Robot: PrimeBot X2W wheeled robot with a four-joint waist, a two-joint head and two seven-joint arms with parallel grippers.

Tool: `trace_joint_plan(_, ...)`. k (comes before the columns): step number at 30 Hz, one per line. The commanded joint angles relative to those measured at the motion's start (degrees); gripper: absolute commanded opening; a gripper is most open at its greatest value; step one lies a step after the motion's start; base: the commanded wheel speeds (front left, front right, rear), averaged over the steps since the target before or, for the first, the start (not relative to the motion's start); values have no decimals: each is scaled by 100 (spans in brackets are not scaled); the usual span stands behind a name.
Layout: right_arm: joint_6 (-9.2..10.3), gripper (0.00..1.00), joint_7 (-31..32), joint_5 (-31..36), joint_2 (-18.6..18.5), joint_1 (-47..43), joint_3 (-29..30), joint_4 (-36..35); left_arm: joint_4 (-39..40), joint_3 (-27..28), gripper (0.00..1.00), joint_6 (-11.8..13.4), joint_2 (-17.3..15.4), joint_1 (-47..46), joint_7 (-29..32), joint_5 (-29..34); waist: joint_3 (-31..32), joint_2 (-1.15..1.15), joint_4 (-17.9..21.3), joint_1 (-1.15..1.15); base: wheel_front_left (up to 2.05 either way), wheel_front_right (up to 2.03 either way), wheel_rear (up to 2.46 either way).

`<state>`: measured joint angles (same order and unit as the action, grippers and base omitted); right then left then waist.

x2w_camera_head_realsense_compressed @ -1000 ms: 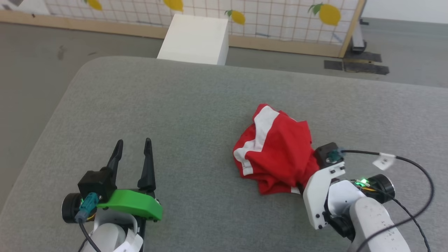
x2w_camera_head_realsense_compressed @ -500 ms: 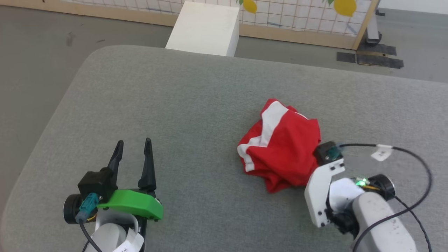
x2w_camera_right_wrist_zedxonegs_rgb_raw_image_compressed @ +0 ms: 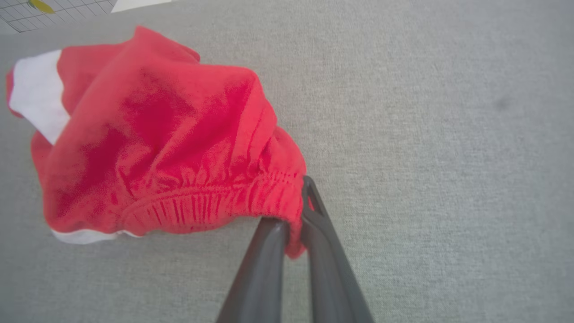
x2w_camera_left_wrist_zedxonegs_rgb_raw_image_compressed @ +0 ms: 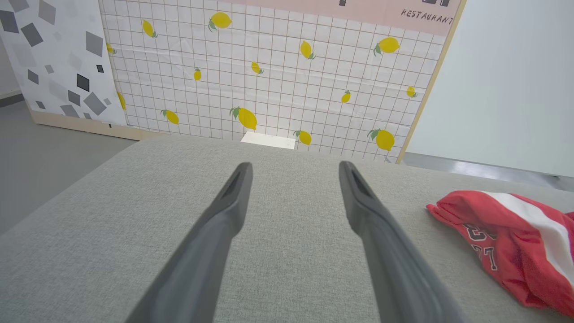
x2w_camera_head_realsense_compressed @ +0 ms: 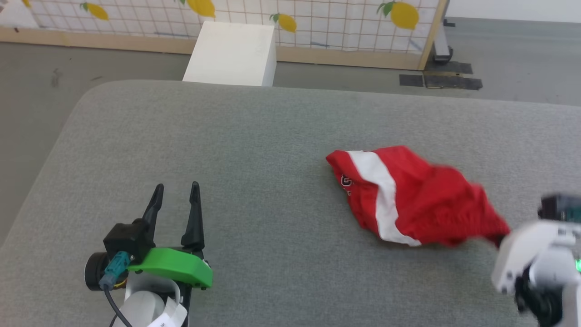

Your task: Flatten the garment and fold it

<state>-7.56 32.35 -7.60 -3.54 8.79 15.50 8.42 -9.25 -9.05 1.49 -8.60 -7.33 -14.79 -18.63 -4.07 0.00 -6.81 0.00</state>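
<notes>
**Right gripper has closed on the shorts and is drawing them out of their heap**

On the left, nothing has changed. The left gripper [x2w_camera_head_realsense_compressed: 176, 187] hovers low over the grey padded table [x2w_camera_head_realsense_compressed: 249, 136], with its two fingers spread wide and nothing between them, just as a second ago. It is well apart from the cloth.

In the middle and to the right, the red shorts [x2w_camera_head_realsense_compressed: 408, 200] look very different. A second ago they were a tight crumpled ball. Now they lie long and drawn out across the right half of the table, and the white stripe [x2w_camera_head_realsense_compressed: 379, 195] runs across them with some printed numbers beside it. The camera also turned in this time, so I judge by the shape of the cloth and not by its place in the picture.

At the far right, the right gripper [x2w_camera_right_wrist_zedxonegs_rgb_raw_image_compressed: 293, 224] was open beside the heap a second ago. Now its fingers are pressed together on the gathered waistband [x2w_camera_right_wrist_zedxonegs_rgb_raw_image_compressed: 202, 206], and the cloth is stretched toward it. The arm is blurred in the head view, so I think it is moving while it pulls.

For the task, this is only the beginning of the flattening. One corner is held, but the shorts are still bunched and twisted, and folding cannot start yet.
</notes>
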Motion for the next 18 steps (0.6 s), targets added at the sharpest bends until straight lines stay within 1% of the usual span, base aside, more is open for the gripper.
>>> trace_joint_plan(1, 8, 0, 84, 38, 43, -235, 52, 7, -35, 6, 100, -36, 40, 49, -20, 83, 42, 0, 61, 0, 0, 0, 0)
trace_joint_plan(4, 8, 0, 218, 73, 59, -572, 156, 82, -68, -5, 100, -65, 74, 55, -20, 85, 47, 0, 104, 0, 0, 0, 0)
trace_joint_plan(6, 8, 0, 36, 74, 62, -626, 194, 69, -102, -8, 100, -89, 82, 67, -20, 82, 56, 0, 132, 0, 0, 0, 0)
trace_joint_plan(7, 8, 34, -103, -30, 63, -613, 175, 62, -112, -6, 100, -96, 84, 73, -20, 82, 65, 0, 143, 0, 0, 0, 0)
trace_joint_plan(8, 8, 100, -303, -161, 64, -589, 179, 50, -127, -2, 100, -104, 86, 87, -20, 83, 90, 0, 158, 0, 0, 0, 0)
trace_joint_plan(12, 8, 100, -1102, -508, 65, -546, 245, -91, -178, 1, 100, -125, 91, 159, -20, 78, 192, 0, 194, 0, 0, 0, 0)
trace_joint_plan(16, 8, 100, -1920, -1152, 65, -594, 486, -202, -232, -4, 100, -146, 131, 223, -20, 8, 302, 0, 214, 0, 0, 0, 0)
trace_joint_plan(18, 8, 100, -2190, -1343, 66, -683, 578, -255, -245, -19, 100, -147, 151, 229, -20, -19, 337, 0, 242, 0, 0, 0, 0)
